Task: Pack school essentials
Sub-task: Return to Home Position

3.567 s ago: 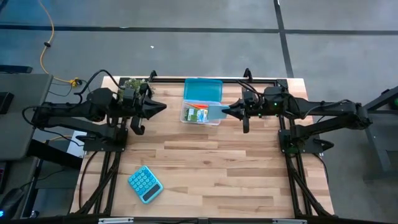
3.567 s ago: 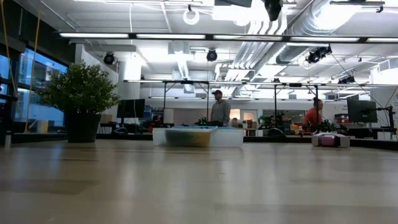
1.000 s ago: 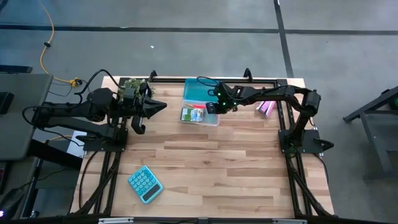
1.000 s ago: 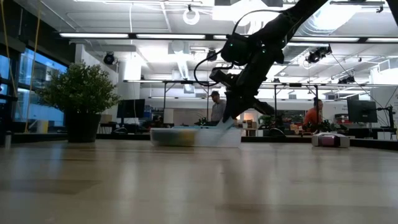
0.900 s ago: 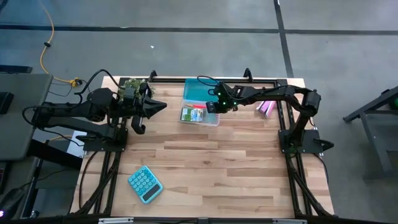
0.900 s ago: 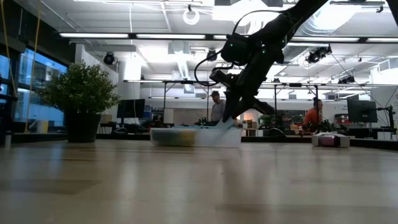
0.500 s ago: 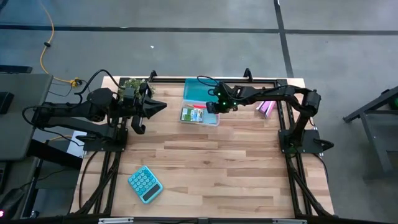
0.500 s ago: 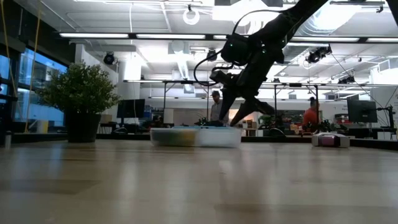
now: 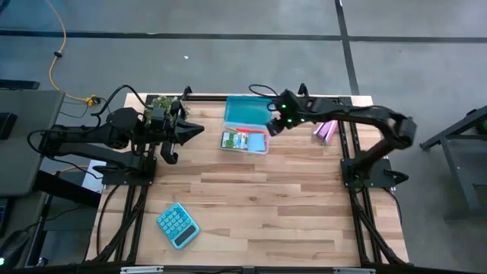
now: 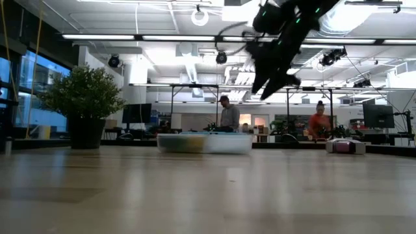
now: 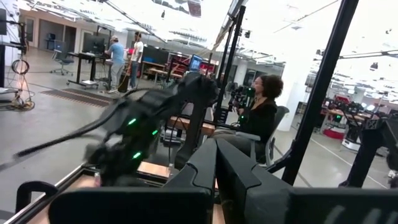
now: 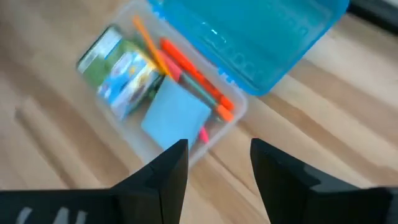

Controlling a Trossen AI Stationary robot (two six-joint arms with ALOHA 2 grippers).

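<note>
Your right gripper (image 9: 271, 127): fingers partly open, empty, high above box's right edge, touching nothing. Your left gripper (image 9: 199, 129): fingers pressed together, empty, parked far left. Box (image 9: 245, 142) far centre on surface (image 9: 266, 205), lid (image 9: 248, 110) open; inside: note pad (image 12: 176, 115), crayon box (image 12: 124, 74), red pen (image 12: 193, 74), orange pencil (image 12: 148, 42).

Right gripper (image 9: 272, 128) was lifted off the supply box (image 9: 224, 142). 1.0 s ago it was down at the box's right end; now it is held well above, over the lid's right corner. Fingers were pinched 1.0 s ago, spread 0.5 s ago, and are apart now. Right arm was swung out further to the right. Light-blue note pad (image 12: 176, 115) is left lying in the box, clear of the fingers.
</note>
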